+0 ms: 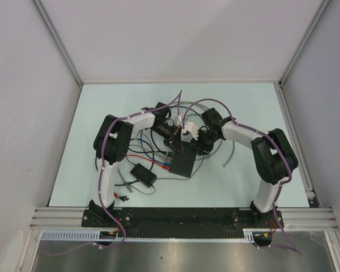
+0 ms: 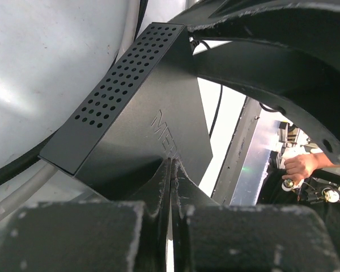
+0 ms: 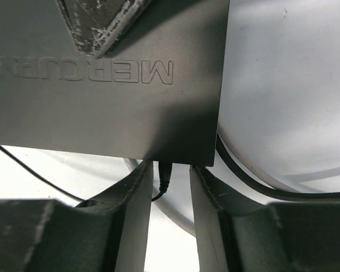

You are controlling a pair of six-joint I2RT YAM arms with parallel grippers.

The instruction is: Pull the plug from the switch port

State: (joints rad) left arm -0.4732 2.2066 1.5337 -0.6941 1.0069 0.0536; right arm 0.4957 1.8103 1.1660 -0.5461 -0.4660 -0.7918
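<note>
Plug (image 3: 164,173) (right wrist view only) within parted right tool (image 3: 171,170); left tool (image 2: 171,165) closed against switch (image 2: 137,136).

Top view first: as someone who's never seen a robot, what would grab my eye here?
The left arm and right arm arch inward and meet over a flat dark grey box in the middle of the pale table, among loose cables. Up close, the left gripper, shut, has its tip on the box's lid. The right gripper stands open astride a small black plug in the box's edge.
</note>
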